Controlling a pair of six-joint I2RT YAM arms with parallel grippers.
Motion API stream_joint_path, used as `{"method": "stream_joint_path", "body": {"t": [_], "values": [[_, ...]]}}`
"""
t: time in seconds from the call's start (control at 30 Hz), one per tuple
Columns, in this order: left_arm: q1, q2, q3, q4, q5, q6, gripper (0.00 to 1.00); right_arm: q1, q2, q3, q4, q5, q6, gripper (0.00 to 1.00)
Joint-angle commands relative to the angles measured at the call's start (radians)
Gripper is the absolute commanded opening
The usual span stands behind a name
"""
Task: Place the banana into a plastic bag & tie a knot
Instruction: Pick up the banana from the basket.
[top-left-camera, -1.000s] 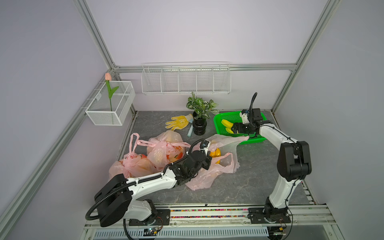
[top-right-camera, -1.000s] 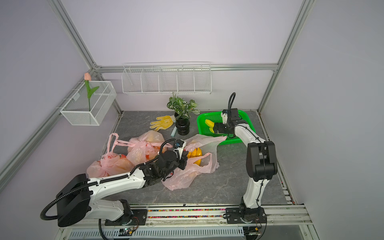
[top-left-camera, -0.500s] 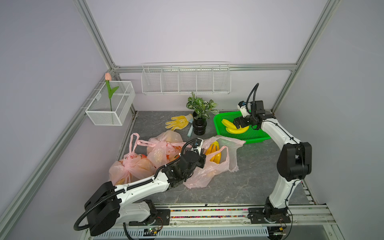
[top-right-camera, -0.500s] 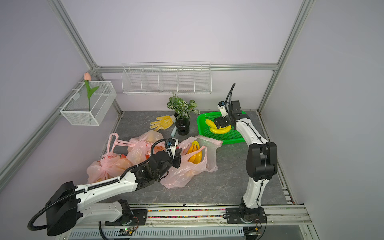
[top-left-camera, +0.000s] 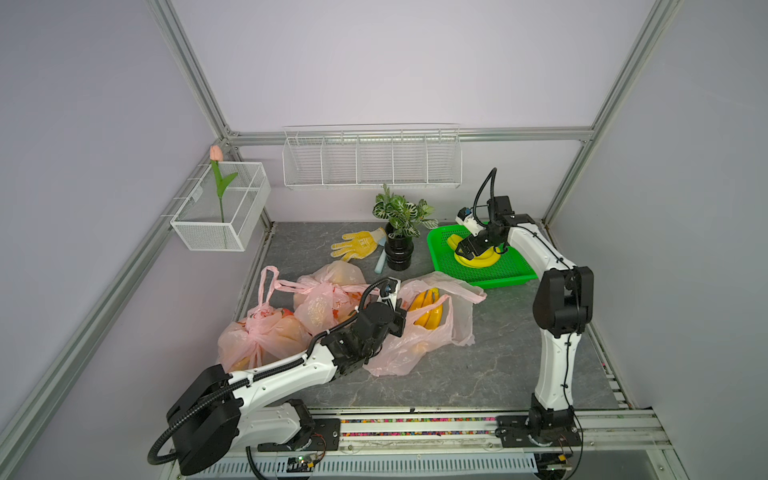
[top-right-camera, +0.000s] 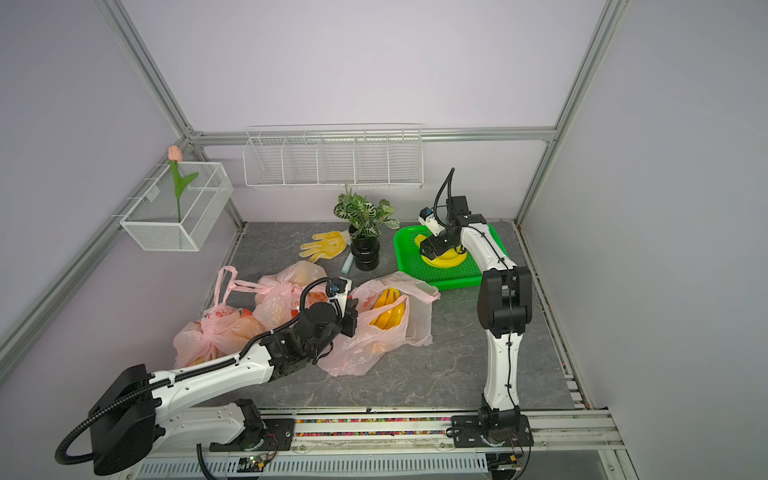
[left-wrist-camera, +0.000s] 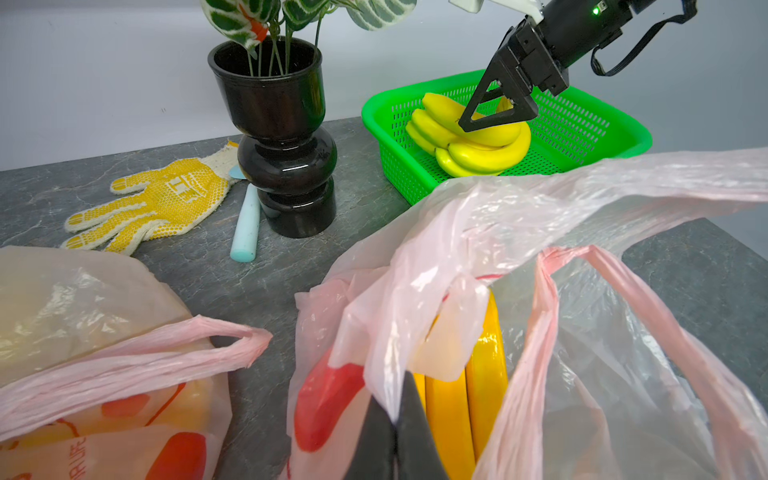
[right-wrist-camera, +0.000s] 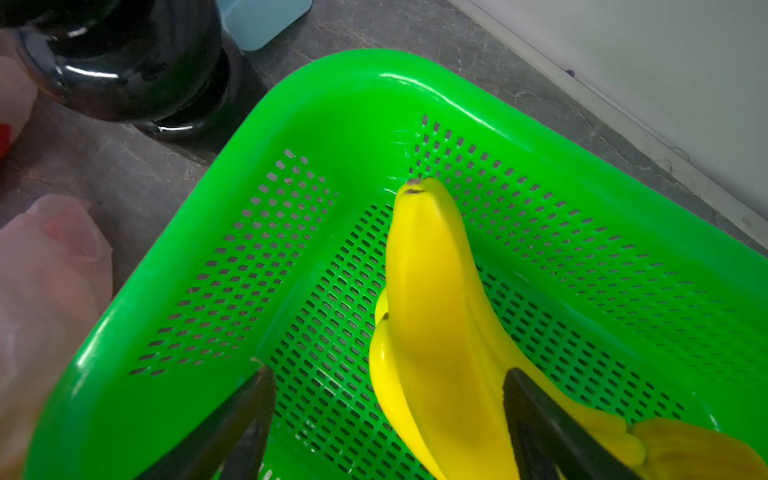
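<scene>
- left tool (left-wrist-camera: 397, 415): pressed together, pinching rim of open pink plastic bag (left-wrist-camera: 478, 216); orange-yellow bananas (left-wrist-camera: 453, 415) inside.
- right tool (right-wrist-camera: 388, 374): spread, straddling yellow banana bunch (right-wrist-camera: 432, 291) in green basket (right-wrist-camera: 199, 232), worktop (top-left-camera: 478, 374) far right.

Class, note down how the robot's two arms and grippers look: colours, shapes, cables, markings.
The left arm and right arm have white shells with black joint housings. A black ribbed hose loops at the left base; a thin black cable arches over the right wrist. Both the left gripper and right gripper are black; the right's fingers are triangular open frames.
</scene>
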Motion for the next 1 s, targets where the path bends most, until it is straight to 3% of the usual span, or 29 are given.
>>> {"method": "stream_joint_path", "body": {"t": [0.0, 0.23, 0.3, 0.37, 0.53, 0.67, 0.97], "values": [[0.005, -0.006, 0.010, -0.002, 0.013, -0.024, 0.00, 0.006, 0.049, 0.035, -0.063, 0.054, -0.044, 0.82], [0.004, 0.008, 0.015, 0.000, 0.022, -0.027, 0.00, 0.007, 0.072, 0.051, -0.053, 0.081, -0.051, 0.72], [0.004, 0.008, 0.015, 0.001, 0.023, -0.027, 0.00, 0.008, 0.077, 0.053, -0.054, 0.083, -0.052, 0.65], [0.005, 0.009, 0.015, 0.000, 0.024, -0.030, 0.00, 0.008, 0.080, 0.064, -0.067, 0.062, -0.050, 0.49], [0.004, 0.003, 0.016, -0.006, 0.027, -0.032, 0.00, 0.006, 0.039, 0.045, -0.057, 0.022, -0.023, 0.35], [0.005, 0.005, 0.030, -0.011, 0.055, -0.038, 0.00, 0.002, -0.071, -0.040, 0.015, 0.013, 0.028, 0.30], [0.005, 0.056, 0.112, -0.004, 0.198, -0.030, 0.00, 0.000, -0.470, -0.303, 0.264, 0.111, 0.280, 0.33]]}}
